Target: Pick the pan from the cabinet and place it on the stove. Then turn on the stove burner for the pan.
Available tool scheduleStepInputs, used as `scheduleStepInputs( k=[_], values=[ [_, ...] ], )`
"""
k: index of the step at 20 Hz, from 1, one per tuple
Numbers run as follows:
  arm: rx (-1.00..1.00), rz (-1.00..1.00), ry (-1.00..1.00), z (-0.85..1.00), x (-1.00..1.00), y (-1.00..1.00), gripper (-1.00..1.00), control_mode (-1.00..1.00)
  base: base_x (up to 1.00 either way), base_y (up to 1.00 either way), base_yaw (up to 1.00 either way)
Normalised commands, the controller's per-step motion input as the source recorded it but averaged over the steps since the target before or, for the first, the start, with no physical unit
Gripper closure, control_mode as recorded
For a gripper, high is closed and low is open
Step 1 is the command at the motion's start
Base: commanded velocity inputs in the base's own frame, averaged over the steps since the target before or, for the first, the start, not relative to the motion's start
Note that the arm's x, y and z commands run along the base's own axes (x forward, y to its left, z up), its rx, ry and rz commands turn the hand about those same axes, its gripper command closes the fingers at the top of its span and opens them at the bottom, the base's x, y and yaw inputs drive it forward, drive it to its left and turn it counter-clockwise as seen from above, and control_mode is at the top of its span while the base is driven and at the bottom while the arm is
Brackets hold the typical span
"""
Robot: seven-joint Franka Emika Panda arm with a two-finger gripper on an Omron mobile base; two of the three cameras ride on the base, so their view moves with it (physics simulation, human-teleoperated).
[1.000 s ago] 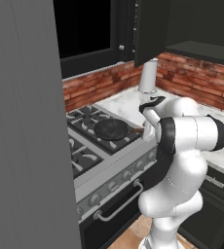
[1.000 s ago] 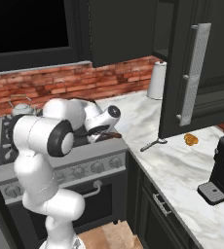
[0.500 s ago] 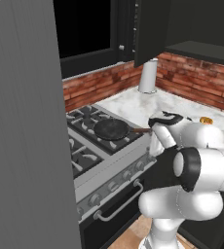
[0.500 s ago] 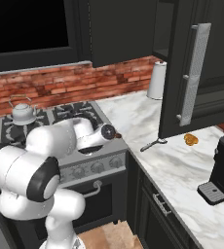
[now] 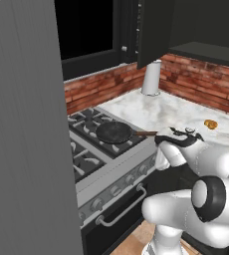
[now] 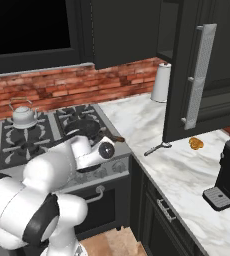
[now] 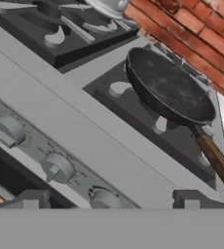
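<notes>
A matt, speckled black inside is shown by the pan (image 7: 170,87), with a wood-brown handle. The stove (image 7: 60,121) is finished in smooth grey steel under matt black grates. The bench (image 6: 187,165) is veined marble.

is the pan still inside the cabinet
No, the pan sits on the stove grate, handle toward the counter, outside the cabinet.

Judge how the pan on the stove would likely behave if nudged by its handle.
The pan looks rigid, so it would probably pivot whole. Its flat base on the pronged grates suggests scraping, not rolling. The thin handle overhanging the stove might let it tip slightly.
</notes>
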Motion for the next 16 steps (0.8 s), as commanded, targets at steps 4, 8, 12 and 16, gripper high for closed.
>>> scheduleStepInputs(
  k=[4,8,12,16],
  values=[
    [0.03,-0.04,-0.02,-0.12,-0.32,-0.33,-1.00,-1.00,0.00,0.00,0.00],
    [0.02,-0.03,0.00,-0.18,-0.28,-0.33,-1.00,-1.00,0.00,0.00,0.00],
    [0.01,-0.03,0.00,-0.17,-0.16,-0.25,-1.00,-1.00,0.00,0.00,0.00],
    [0.00,-0.01,0.02,-0.22,-0.07,-0.21,-1.00,-1.00,0.00,0.00,0.00]
  ],
)
